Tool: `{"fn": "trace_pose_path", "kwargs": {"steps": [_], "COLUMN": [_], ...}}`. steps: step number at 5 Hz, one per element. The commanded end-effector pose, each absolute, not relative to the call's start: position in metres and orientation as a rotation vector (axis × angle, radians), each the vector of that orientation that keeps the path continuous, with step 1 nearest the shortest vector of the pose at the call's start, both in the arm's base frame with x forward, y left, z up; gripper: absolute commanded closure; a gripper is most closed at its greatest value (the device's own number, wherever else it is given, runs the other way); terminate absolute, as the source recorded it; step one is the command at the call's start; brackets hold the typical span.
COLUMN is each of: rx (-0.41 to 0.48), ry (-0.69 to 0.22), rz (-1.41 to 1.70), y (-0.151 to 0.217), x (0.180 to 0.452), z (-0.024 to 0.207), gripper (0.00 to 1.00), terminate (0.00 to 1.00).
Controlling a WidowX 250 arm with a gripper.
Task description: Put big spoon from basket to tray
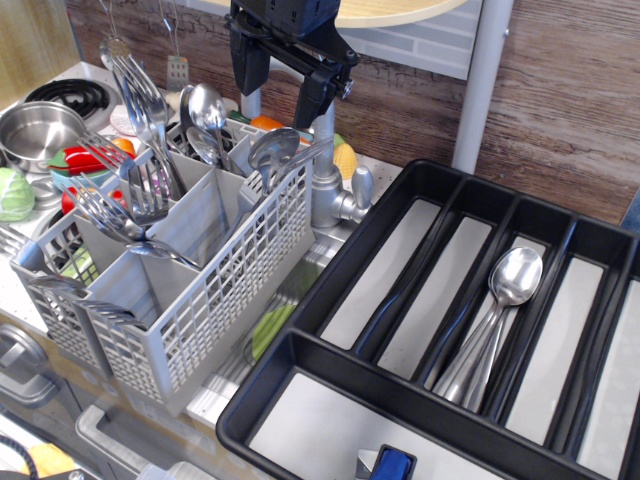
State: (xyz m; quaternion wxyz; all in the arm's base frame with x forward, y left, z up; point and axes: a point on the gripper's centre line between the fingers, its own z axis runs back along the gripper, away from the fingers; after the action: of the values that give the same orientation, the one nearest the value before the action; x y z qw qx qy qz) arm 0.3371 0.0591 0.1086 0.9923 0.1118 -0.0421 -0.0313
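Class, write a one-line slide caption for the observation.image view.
Open end effector hovers above the grey basket of cutlery, while spoons lie in the black tray alongside.

Light grey slotted-grid basket (215,300), black tray (400,215) with pale grey bottoms, shiny silver spoons (495,325)

A round steel pot (38,130) sits at the far left beside black stove coils (68,93), with a green cabbage (14,193) and red and orange toy vegetables (88,157) near it, a grey metal faucet (335,190) standing against the brown wood-grain wall (570,90).
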Motion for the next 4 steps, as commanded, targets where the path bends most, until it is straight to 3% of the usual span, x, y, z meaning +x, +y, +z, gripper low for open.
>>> {"fn": "trace_pose_path", "kwargs": {"steps": [1,2,4], "rx": [0.224,0.299,0.358], "ry": [-0.084,-0.143,-0.197], "rz": [-0.063,-0.216,-0.3], "y": [0.059,0.061,0.066], "x": [0.337,0.34,0.344], "z": [0.109,0.11,0.097], "gripper": [0.0,0.0,0.0], "terminate": [0.0,0.0,0.0]}}
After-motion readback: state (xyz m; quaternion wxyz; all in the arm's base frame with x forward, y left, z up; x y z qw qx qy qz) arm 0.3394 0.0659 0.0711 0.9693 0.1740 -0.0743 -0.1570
